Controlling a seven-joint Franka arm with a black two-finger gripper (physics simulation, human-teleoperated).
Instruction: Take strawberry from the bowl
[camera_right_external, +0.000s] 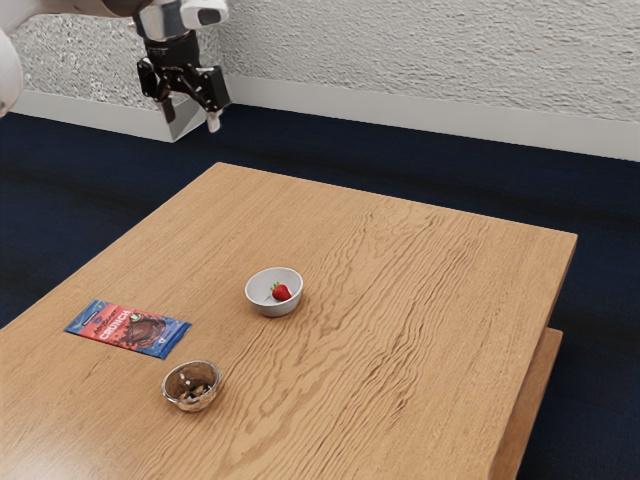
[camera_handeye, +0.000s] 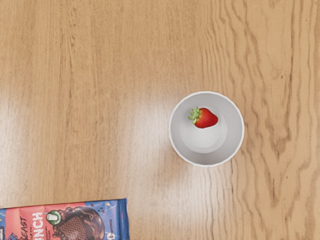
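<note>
- Claw: fingers spread, raised well apart from the table.
- Strawberry: off-centre inside the white bowl.
- Bare wood runs from that bowl to the table's edge at the exterior view's right.
- Chocolate bar: cut off in the wrist view.
- Glass bowl: dark contents, hard to make out.

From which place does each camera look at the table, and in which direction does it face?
Exterior view: from my arm's side, above table height, looking obliquely down across the table to the wall; my arm enters at its upper left, with jaws apart.
Wrist view: from my arm's hand, looking nearly straight down at the tabletop and into the white bowl.
Both share: that bowl, the strawberry inside it, and the chocolate bar, cut off by the wrist view's edge.
</note>
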